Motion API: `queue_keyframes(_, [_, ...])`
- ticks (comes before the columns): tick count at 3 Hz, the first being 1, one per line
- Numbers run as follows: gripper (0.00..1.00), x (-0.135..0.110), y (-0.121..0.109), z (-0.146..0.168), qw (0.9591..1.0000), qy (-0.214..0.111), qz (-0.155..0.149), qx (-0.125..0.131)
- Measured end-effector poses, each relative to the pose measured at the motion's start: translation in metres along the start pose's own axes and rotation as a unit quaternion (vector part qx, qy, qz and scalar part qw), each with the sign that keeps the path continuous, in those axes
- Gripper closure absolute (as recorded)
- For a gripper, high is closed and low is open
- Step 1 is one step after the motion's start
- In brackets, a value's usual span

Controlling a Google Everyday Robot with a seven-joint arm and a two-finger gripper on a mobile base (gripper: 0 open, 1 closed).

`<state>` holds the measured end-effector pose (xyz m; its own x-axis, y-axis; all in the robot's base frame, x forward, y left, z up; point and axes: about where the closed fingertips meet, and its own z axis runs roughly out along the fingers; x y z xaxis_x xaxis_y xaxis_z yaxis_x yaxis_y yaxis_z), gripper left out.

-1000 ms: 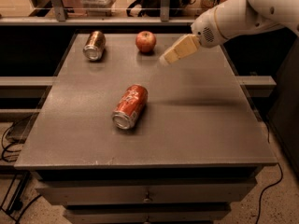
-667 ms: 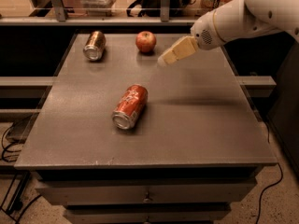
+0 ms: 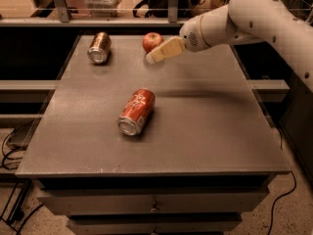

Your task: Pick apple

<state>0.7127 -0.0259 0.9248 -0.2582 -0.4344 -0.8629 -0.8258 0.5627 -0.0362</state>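
A gray tabletop [image 3: 210, 131] sits over drawers, with cables on the floor. A red can [image 3: 137, 111] lies on its side mid-surface, and a gold-brown can [image 3: 99, 47] lies far left. The end effector [image 3: 152, 58] hangs over the far part of the tabletop; released or clenched, I cannot tell. The apple [image 3: 152, 41] rests near the far edge, just behind its tip.

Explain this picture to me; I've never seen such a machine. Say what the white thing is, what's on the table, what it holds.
The white thing is a robot arm reaching in from the right; the tan tip is its gripper, for grasping. One camera looks down on a grey table. On it lie an apple at the back, a gold-brown can left of it, and a red soda can in the middle, both tipped over. The gripper hovers beside the apple, holding nothing.
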Motion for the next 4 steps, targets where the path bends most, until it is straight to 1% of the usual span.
queue_keyframes(1, [0.0, -0.012, -0.01, 0.033, 0.9998, -0.021, 0.002, -0.007])
queue_keyframes(2, [0.0, -0.017, -0.023, 0.068, 0.9995, -0.028, 0.013, -0.01])
queue_keyframes(3, [0.0, -0.017, -0.036, 0.097, 0.9992, -0.03, 0.025, -0.01])
queue_keyframes(4, [0.0, -0.018, -0.046, 0.122, 0.9992, -0.026, 0.029, -0.008])
